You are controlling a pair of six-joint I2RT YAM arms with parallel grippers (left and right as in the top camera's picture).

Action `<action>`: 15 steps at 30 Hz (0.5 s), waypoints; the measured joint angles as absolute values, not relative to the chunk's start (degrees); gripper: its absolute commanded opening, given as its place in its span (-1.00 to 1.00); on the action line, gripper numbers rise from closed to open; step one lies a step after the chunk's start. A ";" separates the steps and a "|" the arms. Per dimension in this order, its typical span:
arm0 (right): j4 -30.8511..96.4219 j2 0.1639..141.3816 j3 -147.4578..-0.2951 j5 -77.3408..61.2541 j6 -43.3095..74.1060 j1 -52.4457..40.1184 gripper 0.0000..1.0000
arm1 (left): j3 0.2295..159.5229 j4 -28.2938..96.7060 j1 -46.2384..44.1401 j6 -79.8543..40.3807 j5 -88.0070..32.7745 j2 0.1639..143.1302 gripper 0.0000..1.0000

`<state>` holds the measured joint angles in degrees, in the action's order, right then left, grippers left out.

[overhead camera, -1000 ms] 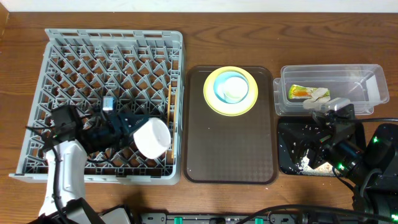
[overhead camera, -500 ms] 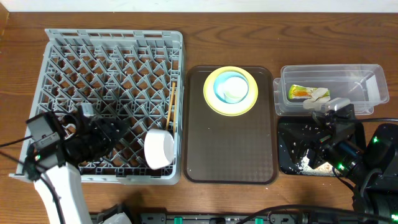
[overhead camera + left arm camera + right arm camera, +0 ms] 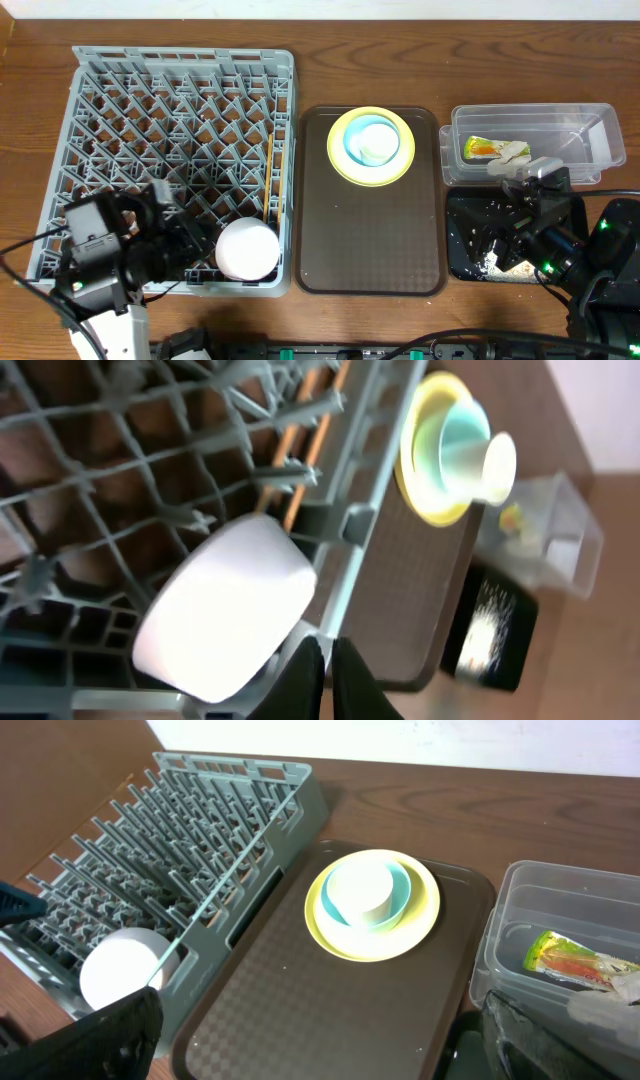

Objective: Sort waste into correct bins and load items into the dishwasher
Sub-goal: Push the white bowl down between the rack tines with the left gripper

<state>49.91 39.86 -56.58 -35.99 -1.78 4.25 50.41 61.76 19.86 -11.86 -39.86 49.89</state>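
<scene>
The white bowl (image 3: 247,250) lies in the grey rack (image 3: 150,110), in the corner near the left gripper (image 3: 325,675). That gripper's fingers are pressed together and hold nothing. The chopsticks (image 3: 269,185) lie along the rack's side. The yellow plate (image 3: 340,165), blue bowl (image 3: 352,150) and cup (image 3: 377,142) sit stacked on the brown tray (image 3: 370,240). The right gripper (image 3: 320,1030) hangs over the black tray (image 3: 462,260), fingers wide apart. The wrapper (image 3: 482,148) is in the clear tub (image 3: 600,150).
</scene>
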 measured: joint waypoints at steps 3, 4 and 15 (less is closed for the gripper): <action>49.91 39.86 -56.58 -35.97 -1.78 4.25 0.98 | 50.41 61.71 15.55 -11.92 -37.15 50.30 -0.85; 49.91 39.86 -56.58 -35.97 -1.78 4.25 0.99 | 50.41 61.76 14.28 -11.94 -35.97 50.63 -0.85; 49.91 39.86 -56.58 -35.99 -1.78 4.25 0.99 | 50.41 61.04 1.93 -11.97 -30.72 59.75 -0.84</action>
